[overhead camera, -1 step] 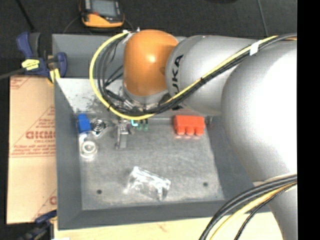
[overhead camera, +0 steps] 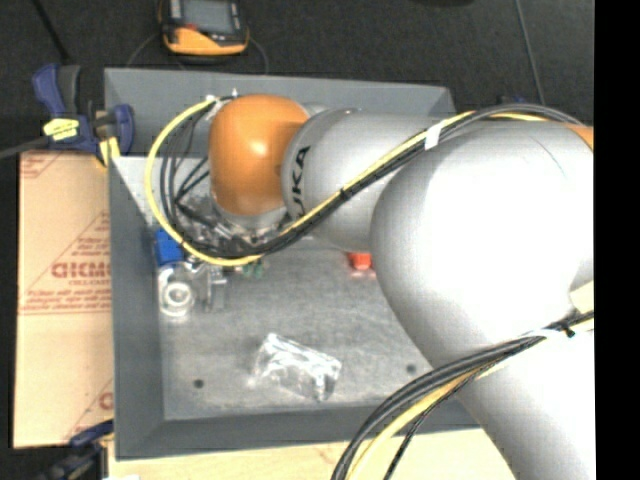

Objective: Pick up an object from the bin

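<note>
Grey bin (overhead camera: 320, 313), my claw (overhead camera: 212, 282) by its left edge beside a white roll (overhead camera: 175, 296), open or closed I cannot tell.

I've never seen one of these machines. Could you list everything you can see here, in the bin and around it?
bin: one, grey metal, centre of view
plastic bag: one, clear and crumpled, near side of the bin floor
roll: one, white-silver, left of the bin floor
blue thing: one, by the left wall, just beyond the roll
red piece: one, small, mid-floor at the arm's edge
handheld devices: two, orange and black, on the dark floor beyond the bin
arm: one, silver, from the right
orange cover: one, at the wrist
gripper: one, dark, beside the roll
</note>
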Robot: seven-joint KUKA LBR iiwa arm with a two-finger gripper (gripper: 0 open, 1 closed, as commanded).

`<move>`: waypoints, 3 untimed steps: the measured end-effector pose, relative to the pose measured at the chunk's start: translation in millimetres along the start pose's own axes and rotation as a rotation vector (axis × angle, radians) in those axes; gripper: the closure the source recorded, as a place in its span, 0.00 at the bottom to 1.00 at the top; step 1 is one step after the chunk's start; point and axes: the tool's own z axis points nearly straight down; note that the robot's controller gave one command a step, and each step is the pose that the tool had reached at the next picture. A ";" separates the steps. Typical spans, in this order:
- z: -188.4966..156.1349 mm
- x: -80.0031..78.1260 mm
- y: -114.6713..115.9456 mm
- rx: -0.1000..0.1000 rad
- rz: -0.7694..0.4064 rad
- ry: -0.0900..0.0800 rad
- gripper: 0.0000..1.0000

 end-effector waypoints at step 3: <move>-114.0 23.1 36.3 0.000 -0.459 -0.012 1.00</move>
